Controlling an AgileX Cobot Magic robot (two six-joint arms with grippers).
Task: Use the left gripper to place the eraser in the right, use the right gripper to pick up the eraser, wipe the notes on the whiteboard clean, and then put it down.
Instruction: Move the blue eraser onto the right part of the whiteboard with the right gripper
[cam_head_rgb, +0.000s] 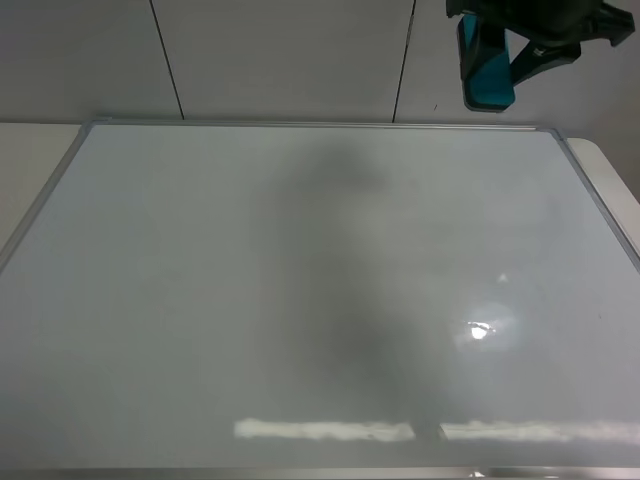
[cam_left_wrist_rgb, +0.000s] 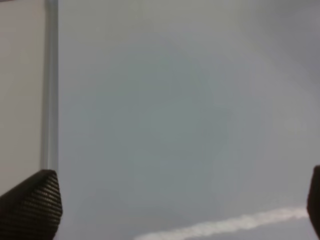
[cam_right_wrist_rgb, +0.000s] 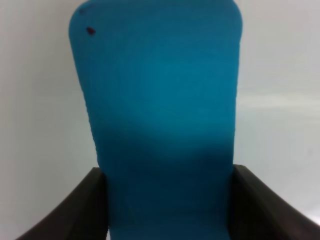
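The right gripper (cam_right_wrist_rgb: 167, 200) is clamped on the teal eraser (cam_head_rgb: 488, 75), with its fingers against the two long sides. The eraser hangs at the far right corner of the whiteboard (cam_head_rgb: 200, 300), apparently clear of the surface, though height is hard to judge. The left gripper (cam_left_wrist_rgb: 172, 202) is spread wide over the whiteboard, beside its silver frame (cam_left_wrist_rgb: 50, 90).

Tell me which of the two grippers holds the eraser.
The right gripper: its fingers clamp the teal eraser; the left gripper is open and empty.
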